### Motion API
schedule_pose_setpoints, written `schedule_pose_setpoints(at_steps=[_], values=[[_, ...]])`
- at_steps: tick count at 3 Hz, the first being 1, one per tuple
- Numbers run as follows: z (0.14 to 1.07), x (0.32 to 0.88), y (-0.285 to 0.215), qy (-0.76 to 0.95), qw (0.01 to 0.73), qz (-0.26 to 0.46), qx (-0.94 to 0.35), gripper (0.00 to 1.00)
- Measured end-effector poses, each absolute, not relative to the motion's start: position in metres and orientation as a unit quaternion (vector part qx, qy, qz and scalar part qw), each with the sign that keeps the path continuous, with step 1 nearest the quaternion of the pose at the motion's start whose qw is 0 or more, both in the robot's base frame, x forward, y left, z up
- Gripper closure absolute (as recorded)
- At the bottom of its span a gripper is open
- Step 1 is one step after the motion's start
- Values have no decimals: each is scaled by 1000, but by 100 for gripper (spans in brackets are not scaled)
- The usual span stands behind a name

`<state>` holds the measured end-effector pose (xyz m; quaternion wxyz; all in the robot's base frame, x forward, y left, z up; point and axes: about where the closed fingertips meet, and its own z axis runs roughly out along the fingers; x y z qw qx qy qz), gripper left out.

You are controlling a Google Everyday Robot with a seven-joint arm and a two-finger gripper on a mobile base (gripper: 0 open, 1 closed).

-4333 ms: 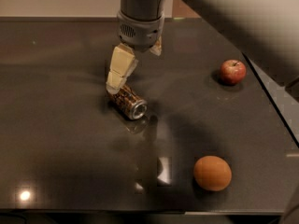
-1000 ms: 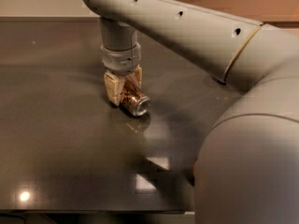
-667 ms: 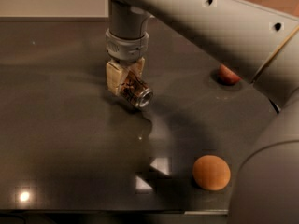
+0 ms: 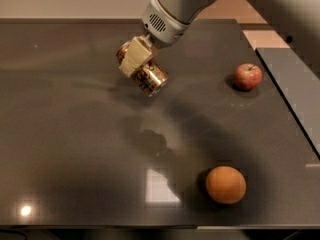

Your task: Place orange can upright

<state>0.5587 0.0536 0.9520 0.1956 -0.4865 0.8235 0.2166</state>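
Note:
The orange can (image 4: 150, 78) is brownish-orange with a dark print and silver ends. It is held tilted in the air above the dark table (image 4: 70, 149), its lower silver end pointing down to the right. My gripper (image 4: 136, 59) is shut on the can, its cream fingers (image 4: 134, 56) clamped across the can's upper part. The grey arm reaches in from the top right. The can's shadow falls on the table below it.
A red apple (image 4: 248, 76) sits at the right of the table. A round orange fruit (image 4: 226, 184) lies near the front right. The table's right edge runs beside a second grey surface (image 4: 295, 84).
The can lay on its side on the table with the gripper open beside it; now it is lifted off the surface, tilted, and the arm has swung back toward the upper right.

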Motion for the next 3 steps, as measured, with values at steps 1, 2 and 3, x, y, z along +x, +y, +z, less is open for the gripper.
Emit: schedule_pose_setpoints(at_steps=[1,2,3], values=[[975,555,47,771,273,290,-498,100],[986,547,43,717,344,344,-498,100],[985,539,39,670,398,379,-498,100]])
